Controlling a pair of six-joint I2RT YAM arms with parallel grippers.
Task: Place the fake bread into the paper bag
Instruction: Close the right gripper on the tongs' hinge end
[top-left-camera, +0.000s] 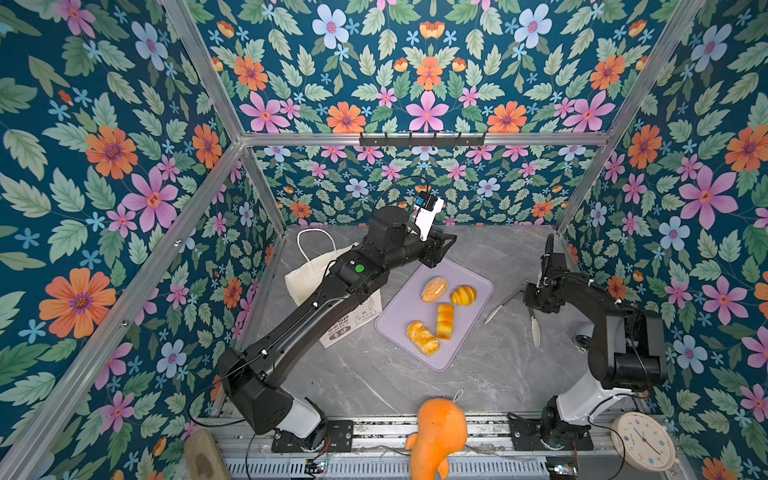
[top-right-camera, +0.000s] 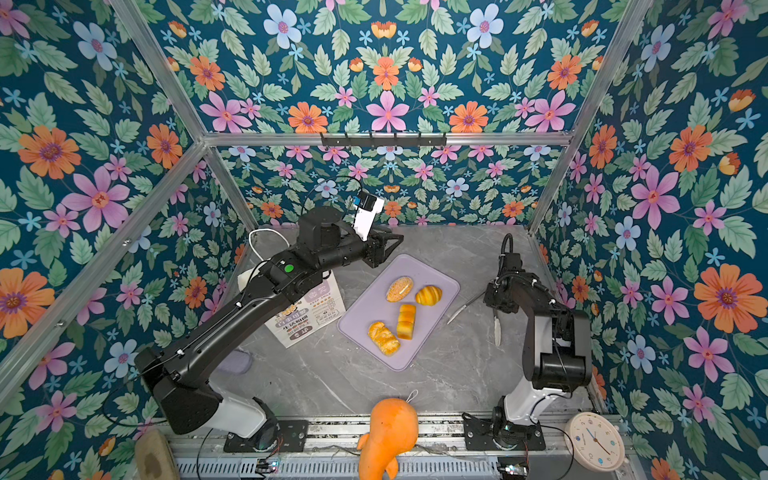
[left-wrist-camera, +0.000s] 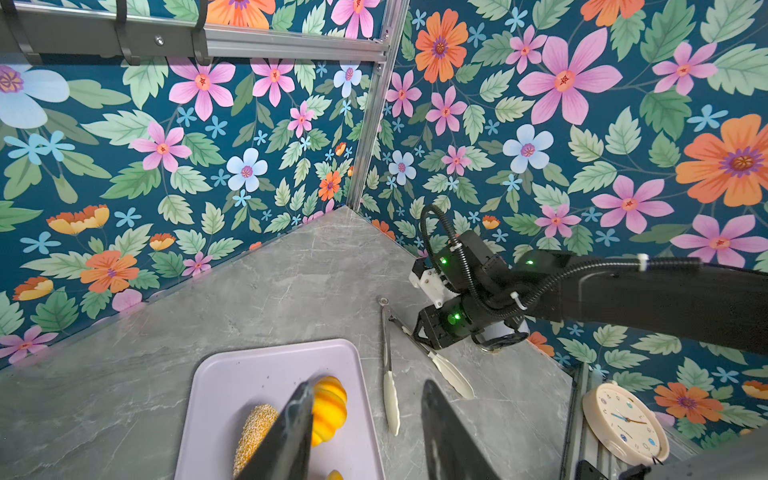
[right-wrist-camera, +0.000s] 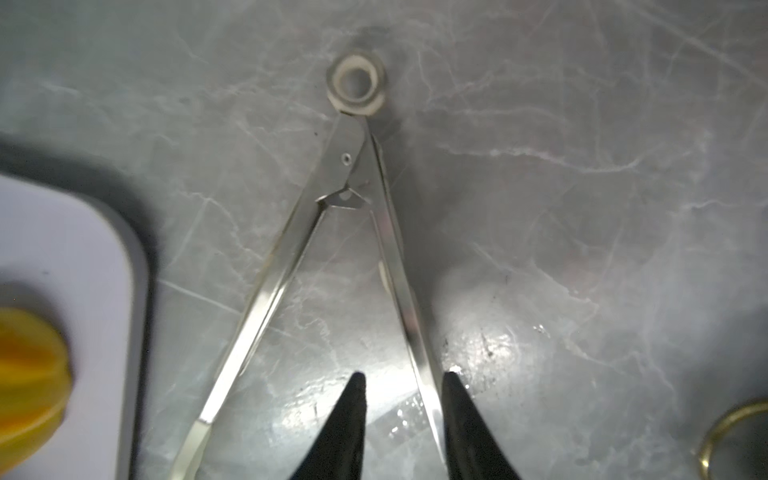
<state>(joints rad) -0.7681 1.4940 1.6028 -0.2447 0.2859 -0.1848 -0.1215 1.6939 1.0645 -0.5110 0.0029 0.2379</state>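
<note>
Four fake breads lie on a lilac tray (top-left-camera: 395, 320): a speckled bun (top-left-camera: 434, 289), a ridged croissant (top-left-camera: 463, 295), a loaf piece (top-left-camera: 444, 321) and a twisted roll (top-left-camera: 422, 338). The white paper bag (top-left-camera: 309, 274) stands left of the tray, partly hidden under my left arm. My left gripper (top-left-camera: 446, 245) hovers over the tray's far end, open and empty (left-wrist-camera: 368, 384); the croissant (left-wrist-camera: 330, 409) shows past one finger. My right gripper (right-wrist-camera: 404, 375) points down at metal tongs (right-wrist-camera: 353, 174) on the table, open, with one tong arm between its fingers.
The tongs (top-left-camera: 503, 305) lie spread on the marble table right of the tray. A big orange plush toy (top-left-camera: 440, 432) and a white clock (top-left-camera: 642, 440) sit at the front edge. Floral walls close in three sides. A hook rail (top-left-camera: 422, 139) runs along the back.
</note>
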